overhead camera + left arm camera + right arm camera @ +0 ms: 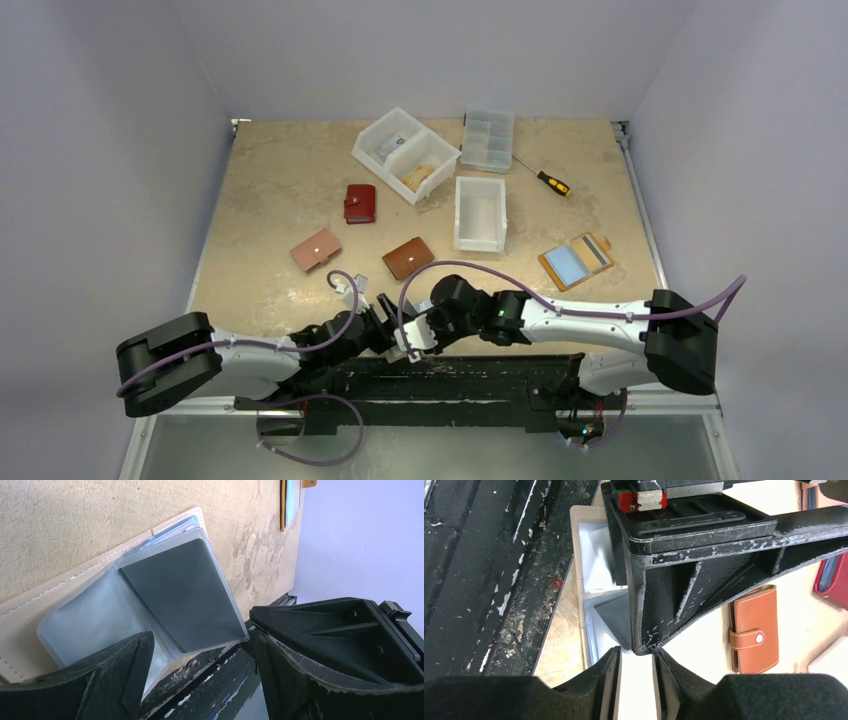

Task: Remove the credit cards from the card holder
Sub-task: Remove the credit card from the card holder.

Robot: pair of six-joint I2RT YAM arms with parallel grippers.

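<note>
Left gripper (200,630) gapes astride the black card (180,595) in its holder (20,645); right gripper (636,680) at 3 o'clock, grip unclear.

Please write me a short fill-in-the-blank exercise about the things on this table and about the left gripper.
1. The only hand tool on the table is a ____.
2. The closed card holder farthest from the arms is ____.
3. The left gripper, facing the black card in its clear sleeve, is ____.
Missing words: screwdriver; red; open.
</note>
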